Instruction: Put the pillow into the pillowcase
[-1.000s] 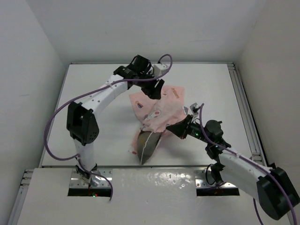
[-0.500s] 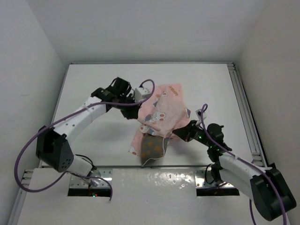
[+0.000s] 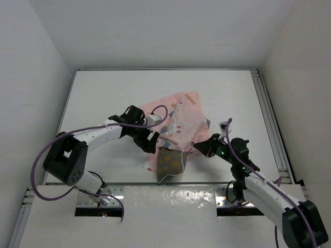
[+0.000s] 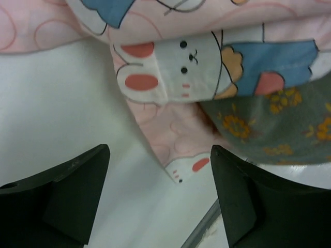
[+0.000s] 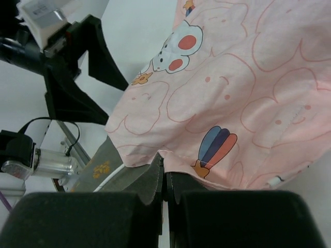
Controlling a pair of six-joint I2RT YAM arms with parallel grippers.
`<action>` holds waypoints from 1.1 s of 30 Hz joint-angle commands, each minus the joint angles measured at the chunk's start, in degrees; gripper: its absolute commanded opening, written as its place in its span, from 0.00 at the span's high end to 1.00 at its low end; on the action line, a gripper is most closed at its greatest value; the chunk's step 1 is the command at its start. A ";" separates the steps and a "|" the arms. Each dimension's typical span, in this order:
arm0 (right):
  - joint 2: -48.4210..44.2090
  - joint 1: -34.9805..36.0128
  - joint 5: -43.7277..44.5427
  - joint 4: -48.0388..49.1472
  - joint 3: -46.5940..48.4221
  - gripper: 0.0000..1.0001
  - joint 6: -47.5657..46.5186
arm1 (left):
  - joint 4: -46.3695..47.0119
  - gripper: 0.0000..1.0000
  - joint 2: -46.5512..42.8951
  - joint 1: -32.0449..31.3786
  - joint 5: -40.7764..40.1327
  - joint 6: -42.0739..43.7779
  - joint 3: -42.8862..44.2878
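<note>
The pink rabbit-print pillowcase lies crumpled at the table's middle. The olive-brown pillow with orange dots sticks out of its near end, the rest hidden under the cloth. My left gripper is open and empty, low over the table just left of the pillow's exposed end. In the left wrist view its jaws straddle a corner of the pillowcase, with the pillow to the right. My right gripper is shut on the pillowcase's hem at the right of the opening, above the pillow.
A metal rail runs along the table's right side. A shiny metal strip lies along the near edge, just below the pillow. White walls enclose the table on three sides. Purple cables loop off both arms.
My left arm has swung from the pillowcase's far side to its near left, with the gripper open beside the pillow. The pillowcase has shifted a little farther over the pillow. The right gripper keeps its hold.
</note>
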 commanded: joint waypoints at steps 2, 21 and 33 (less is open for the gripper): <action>-3.73 -0.25 4.34 -2.73 1.23 1.00 -2.58 | 10.65 0.24 6.28 -3.45 3.25 -10.10 -2.92; -14.38 -0.16 9.36 -21.71 10.44 1.00 -4.86 | -7.93 1.00 5.16 7.34 20.89 -5.58 16.01; -1.29 -0.60 3.91 -27.35 45.15 1.00 -8.47 | -43.93 1.00 6.29 19.91 27.76 14.49 48.73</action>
